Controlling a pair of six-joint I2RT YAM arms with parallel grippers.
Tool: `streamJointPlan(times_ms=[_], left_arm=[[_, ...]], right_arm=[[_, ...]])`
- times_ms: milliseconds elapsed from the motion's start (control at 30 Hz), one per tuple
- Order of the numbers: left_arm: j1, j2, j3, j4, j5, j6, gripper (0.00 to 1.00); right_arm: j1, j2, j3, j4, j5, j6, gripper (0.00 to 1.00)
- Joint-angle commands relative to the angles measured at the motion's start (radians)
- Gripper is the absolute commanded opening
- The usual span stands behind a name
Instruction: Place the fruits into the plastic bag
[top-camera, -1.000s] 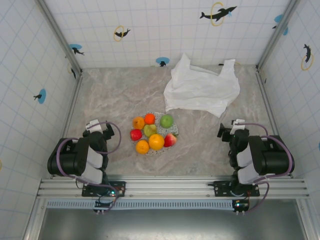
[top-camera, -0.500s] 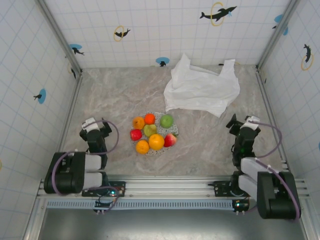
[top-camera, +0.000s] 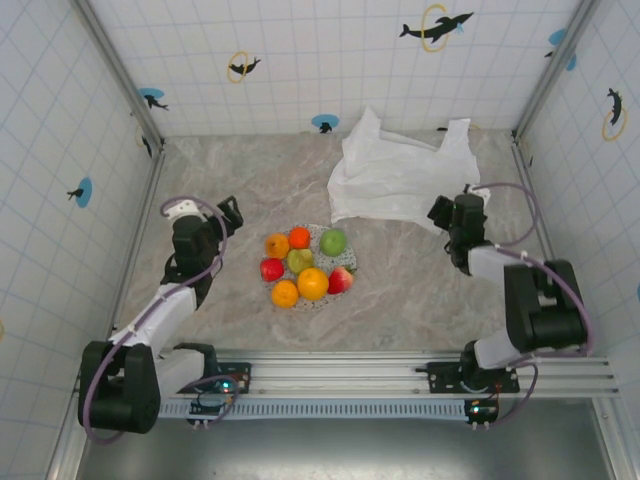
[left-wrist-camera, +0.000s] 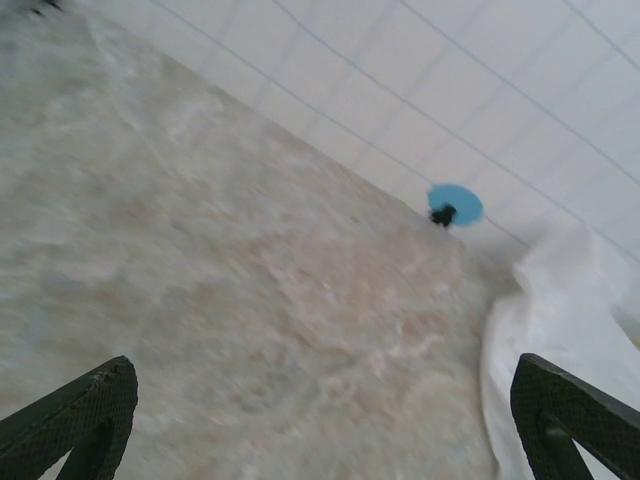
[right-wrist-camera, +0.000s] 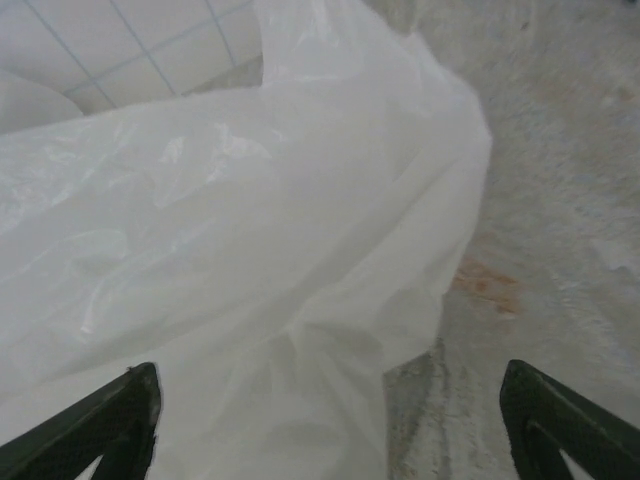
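Right pincer (top-camera: 438, 212) has reached the plastic bag (top-camera: 400, 180); fruits (top-camera: 312, 284) crowd the plate (top-camera: 351, 262).

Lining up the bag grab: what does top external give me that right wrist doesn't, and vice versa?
Top external adds: the fruits piled on the speckled plate, the left gripper beside them, and the plastic bag's two handle loops. Right wrist adds: the bag's crinkled near edge close up, just ahead of the open right gripper, and a reddish patch on the table. Shared: the bag and the marble table.
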Motion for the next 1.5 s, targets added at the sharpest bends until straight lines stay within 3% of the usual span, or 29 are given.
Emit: streamJointPlan(times_ms=[0, 167, 233, 500, 567, 733, 833, 1000, 1067, 1233, 1467], left_arm=[[-0.025, -0.023, 0.029, -0.151, 0.033, -0.016, 0.98], [-0.034, -0.049, 0.029, -0.213, 0.038, -0.009, 0.98], [-0.038, -0.063, 0.028, -0.239, 0.033, 0.001, 0.98], [-0.042, -0.131, 0.011, -0.285, 0.057, -0.005, 0.98], [-0.045, -0.146, 0.005, -0.285, 0.073, -0.013, 0.98], [-0.047, -0.175, 0.011, -0.313, 0.075, -0.004, 0.98], [-0.048, -0.189, 0.017, -0.332, 0.061, 0.006, 0.98], [-0.048, -0.197, 0.013, -0.33, 0.057, 0.001, 0.98], [-0.051, -0.191, 0.016, -0.325, 0.066, -0.004, 0.98], [-0.054, -0.19, 0.029, -0.342, 0.066, -0.004, 0.98], [-0.059, -0.198, 0.032, -0.374, 0.065, -0.003, 0.98]], right_arm=[[-0.011, 0.131, 0.138, -0.139, -0.046, 0.024, 0.76], [-0.095, 0.194, 0.189, -0.212, -0.104, -0.095, 0.31], [-0.143, 0.17, 0.197, -0.272, -0.133, -0.157, 0.22], [-0.298, 0.035, 0.301, -0.668, -0.079, -0.409, 0.18], [-0.315, 0.028, 0.333, -0.729, -0.004, -0.419, 0.26], [-0.295, -0.058, 0.321, -0.677, 0.154, -0.382, 0.71], [-0.227, -0.136, 0.298, -0.583, 0.229, -0.402, 0.85], [-0.057, -0.12, 0.313, -0.474, 0.155, -0.417, 0.89], [0.016, -0.048, 0.355, -0.467, 0.058, -0.4, 0.89], [0.183, 0.156, 0.484, -0.466, 0.037, -0.413, 0.89], [0.246, 0.425, 0.681, -0.52, -0.062, -0.424, 0.81]])
